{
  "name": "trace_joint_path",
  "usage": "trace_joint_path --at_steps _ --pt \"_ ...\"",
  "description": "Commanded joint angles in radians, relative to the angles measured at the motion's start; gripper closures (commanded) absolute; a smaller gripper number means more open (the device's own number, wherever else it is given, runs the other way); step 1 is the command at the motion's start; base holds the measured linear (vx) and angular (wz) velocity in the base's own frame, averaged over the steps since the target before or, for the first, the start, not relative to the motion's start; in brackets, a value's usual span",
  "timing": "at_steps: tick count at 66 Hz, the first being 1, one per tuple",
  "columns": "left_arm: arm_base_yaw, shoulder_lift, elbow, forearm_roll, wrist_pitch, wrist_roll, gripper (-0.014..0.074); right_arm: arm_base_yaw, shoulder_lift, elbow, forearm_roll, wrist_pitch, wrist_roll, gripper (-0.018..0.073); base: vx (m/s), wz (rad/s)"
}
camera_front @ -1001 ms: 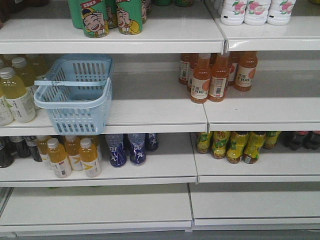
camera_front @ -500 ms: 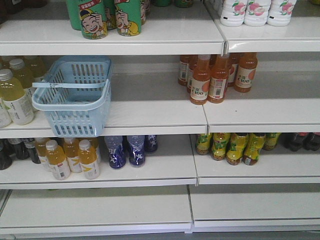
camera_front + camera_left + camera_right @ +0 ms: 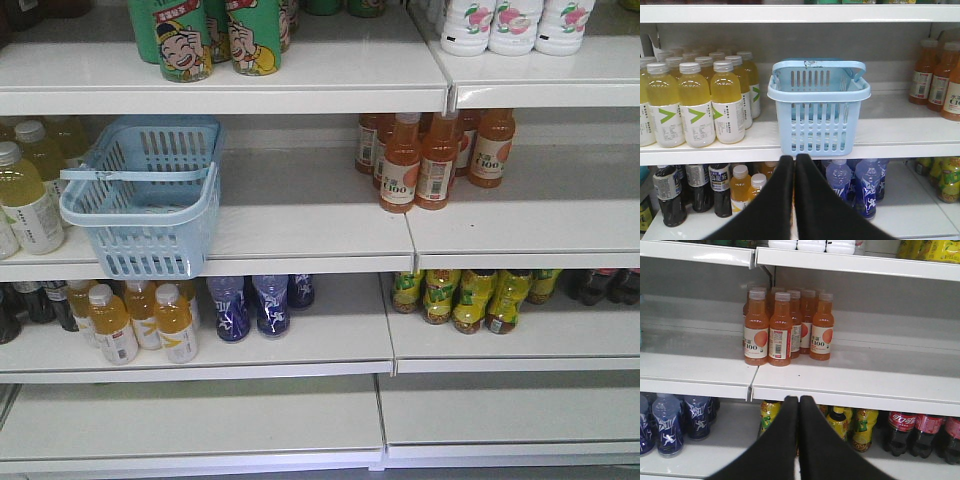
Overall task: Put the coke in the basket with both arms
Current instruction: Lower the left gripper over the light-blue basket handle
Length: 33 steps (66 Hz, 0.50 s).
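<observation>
Coke shows on the lower shelf at the right. The light blue basket (image 3: 140,215) stands on the middle shelf at the left, its handle lying across the rim; nothing shows inside it. In the left wrist view the basket (image 3: 818,117) is straight ahead at the shelf's front edge, and my left gripper (image 3: 794,158) is shut and empty, just below and in front of it. My right gripper (image 3: 799,399) is shut and empty too, in front of the shelf edge below the orange bottles (image 3: 785,325). Neither arm appears in the front view.
Yellow drink bottles (image 3: 695,102) stand left of the basket. Orange bottles (image 3: 430,155) stand near the middle shelf's centre. The lower shelf holds blue bottles (image 3: 255,305), yellow-green bottles (image 3: 470,295) and dark cola bottles with red labels (image 3: 920,432). Green cans (image 3: 205,35) stand on top.
The whole shelf scene has slid slightly down and left in the front view. Nothing on the shelves has moved relative to the rest.
</observation>
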Motion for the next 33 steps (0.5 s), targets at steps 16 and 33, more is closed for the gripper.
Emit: trace_joint_path --at_steps 16,33 --pt "-0.007 -0.019 -0.001 -0.003 -0.070 -0.009 0.0603 0.001 -0.018 0.011 -0.005 -0.075 -0.009 0.0568 0.00 0.00" --pt "-0.007 -0.019 -0.001 -0.003 -0.069 -0.009 0.0603 0.001 -0.018 0.011 -0.005 -0.075 -0.009 0.0568 0.00 0.00"
